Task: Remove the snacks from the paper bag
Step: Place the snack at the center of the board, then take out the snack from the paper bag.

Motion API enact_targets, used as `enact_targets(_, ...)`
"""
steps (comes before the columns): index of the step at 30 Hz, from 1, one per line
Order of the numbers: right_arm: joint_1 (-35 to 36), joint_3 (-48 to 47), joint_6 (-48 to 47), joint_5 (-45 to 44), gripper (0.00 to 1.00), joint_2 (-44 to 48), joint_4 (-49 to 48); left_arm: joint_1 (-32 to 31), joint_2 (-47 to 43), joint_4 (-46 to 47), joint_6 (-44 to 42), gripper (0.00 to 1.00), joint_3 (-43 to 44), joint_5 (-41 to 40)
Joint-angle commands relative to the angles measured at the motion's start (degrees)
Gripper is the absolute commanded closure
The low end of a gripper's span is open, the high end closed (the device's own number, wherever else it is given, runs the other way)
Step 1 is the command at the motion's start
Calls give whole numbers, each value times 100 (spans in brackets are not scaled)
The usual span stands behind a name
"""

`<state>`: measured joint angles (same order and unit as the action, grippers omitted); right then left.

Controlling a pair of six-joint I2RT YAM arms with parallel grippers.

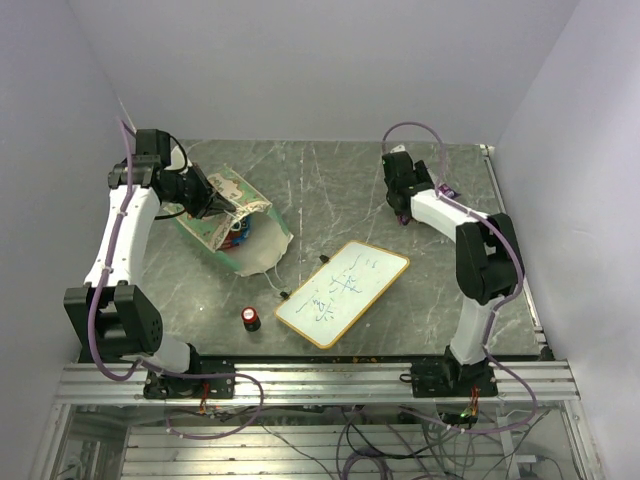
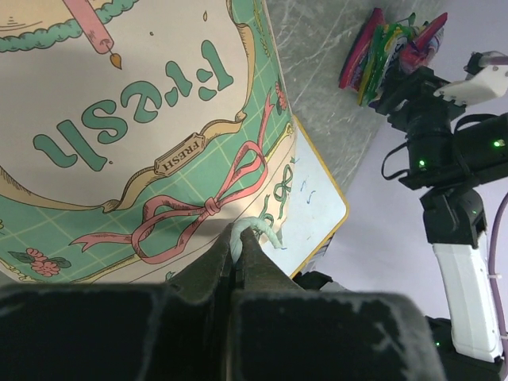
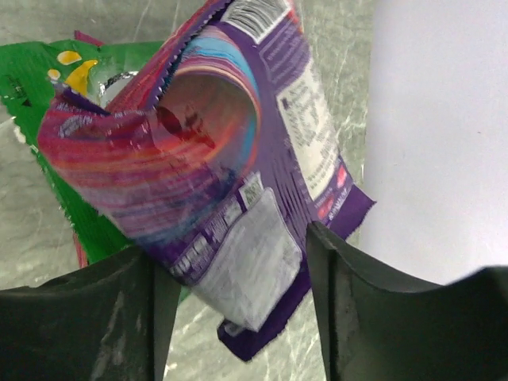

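This looks like a robot lab: plain white walls (image 1: 330, 60) box in a dark stone table (image 1: 340, 190), with a metal frame (image 1: 320, 385) and loose wires (image 1: 400, 440) below the arms.

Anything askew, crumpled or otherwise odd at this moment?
The paper bag lies tipped on its side, mouth toward the table's middle, the left gripper pinching its string handle. The purple packet between the right gripper's open fingers is curled and bent. The whiteboard sits diagonally.

Pale lilac walls (image 1: 330, 60), dark marbled tabletop (image 1: 330, 190), even light
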<state>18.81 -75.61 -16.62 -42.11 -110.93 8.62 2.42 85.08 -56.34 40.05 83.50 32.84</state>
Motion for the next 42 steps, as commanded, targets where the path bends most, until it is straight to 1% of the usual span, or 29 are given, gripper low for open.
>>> enact_targets(1, 1, -519, 864, 414, 35, 639, 1078, -72, -125, 190, -75, 93, 113, 139)
enact_targets(3, 0, -636, 1076, 658, 27, 846, 1421, -80, -169, 188, -77, 93, 99, 133)
enact_targets(5, 19, -679, 1231, 1152, 22, 1060, 1592, -92, -220, 166, -90, 93, 64, 133)
enact_targets(6, 52, -694, 1289, 1464, 21, 1172, 1632, -92, -246, 161, -86, 93, 42, 132)
enact_targets(8, 181, -625, 1367, 2362, 21, 1383, 1560, -88, -301, 158, -67, 93, -12, 142)
enact_targets(9, 270, -512, 1386, 2871, 23, 1492, 1427, -92, -311, 151, -68, 93, -41, 139)
enact_targets(12, 679, -97, 1554, 4348, 27, 1715, 780, -92, -285, 38, -83, 93, -23, 135)
enact_targets(13, 863, 22, 1609, 4732, 28, 1746, 551, -90, -267, -6, -102, 93, 16, 143)
enact_targets(15, 1465, 310, 1507, 5214, 29, 1819, -119, -88, -224, -127, -158, 93, 101, 89)
enact_targets(18, 2341, 809, 791, 5859, 30, 1863, -1371, -91, -157, -377, -261, 93, 298, 7)
enact_targets(20, 2839, 1240, 284, 6160, 31, 1873, -2436, -92, -138, -486, -297, 93, 445, -53)
enact_targets(22, 3190, 1677, 75, 6193, 34, 1752, -3664, -90, -168, -475, -288, 93, 540, -87)
enact_targets(23, 3253, 1771, 164, 6172, 37, 1625, -4180, -86, -193, -416, -273, 93, 570, -70)
enact_targets(25, 3302, 1711, 501, 6013, 46, 1218, -4870, -92, -267, -286, -246, 93, 625, -21)
enact_targets(26, 3304, 1532, 628, 5955, 48, 971, -5063, -92, -314, -255, -238, 93, 656, -27)
enact_targets(29, 3377, 1238, 729, 5716, 48, 189, -5910, -85, -381, -246, -331, 93, 777, -3)
enact_targets(31, 3427, 1079, 724, 5541, 48, -269, -6757, -89, -410, -272, -397, 93, 864, -10)
enact_targets(33, 3462, 845, 773, 5335, 49, -763, -7335, -92, -413, -288, -417, 93, 922, 33)
enact_targets(35, 3541, 552, 801, 4999, 49, -1209, -7738, -88, -425, -255, -408, 93, 911, 114)
enact_targets(38, 3687, 18, 603, 4400, 49, -1830, -8019, -89, -492, -152, -380, 93, 849, 173)
enact_targets(40, 3759, -416, 544, 4125, 48, -2206, -8016, -87, -509, -256, -477, 93, 874, 136)
enact_targets(42, 3766, -889, 522, 3929, 47, -2560, -7791, -89, -510, -405, -618, 93, 911, 90)
